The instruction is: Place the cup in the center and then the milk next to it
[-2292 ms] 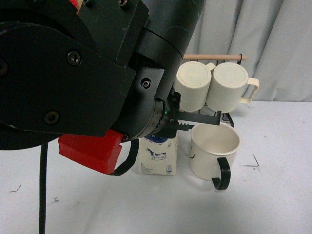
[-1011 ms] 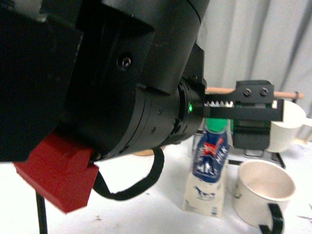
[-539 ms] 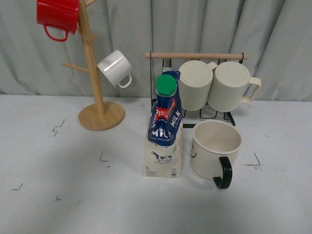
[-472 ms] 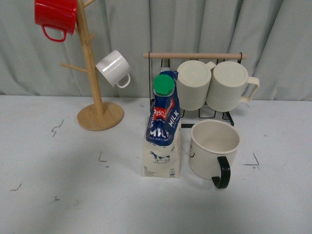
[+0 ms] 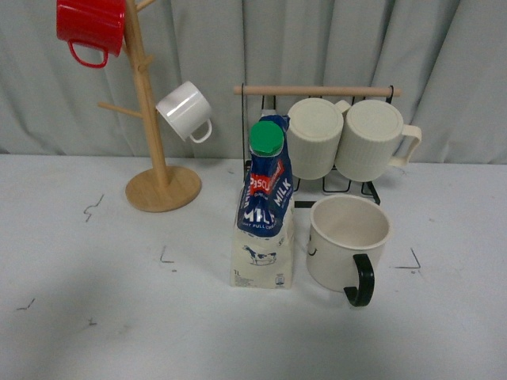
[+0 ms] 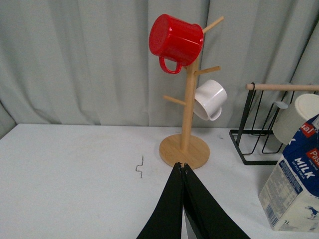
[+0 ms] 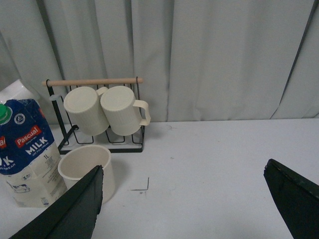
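The cup, a large cream mug with a black handle, stands upright in the middle of the white table. The milk, a blue-topped carton with a green cap, stands upright right beside it on its left, nearly touching. Both also show in the right wrist view, the cup and the milk. The milk shows at the edge of the left wrist view. No gripper shows in the front view. My left gripper is shut and empty, away from the milk. My right gripper is open and empty, away from the cup.
A black wire rack with two ribbed cream mugs stands just behind the cup and milk. A wooden mug tree with a red mug and a small white mug stands at the back left.
An arm that filled the front view near the milk has pulled out of sight. The milk and the cup stand where they were.
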Action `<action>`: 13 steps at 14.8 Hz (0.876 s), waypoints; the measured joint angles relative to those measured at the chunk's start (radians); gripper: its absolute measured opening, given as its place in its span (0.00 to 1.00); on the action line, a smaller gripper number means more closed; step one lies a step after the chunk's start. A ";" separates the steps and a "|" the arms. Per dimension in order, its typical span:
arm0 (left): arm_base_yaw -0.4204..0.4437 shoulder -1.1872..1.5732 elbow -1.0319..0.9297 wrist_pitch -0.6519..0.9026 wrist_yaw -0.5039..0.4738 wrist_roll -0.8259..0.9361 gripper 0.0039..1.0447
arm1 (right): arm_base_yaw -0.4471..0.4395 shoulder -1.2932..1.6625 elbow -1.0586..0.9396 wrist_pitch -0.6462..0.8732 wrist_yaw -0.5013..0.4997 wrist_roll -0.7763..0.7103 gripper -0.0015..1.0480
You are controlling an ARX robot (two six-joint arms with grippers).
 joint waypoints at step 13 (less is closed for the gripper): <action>0.114 -0.412 -0.080 -0.309 0.119 0.001 0.01 | 0.000 0.000 0.000 0.000 0.000 0.000 0.94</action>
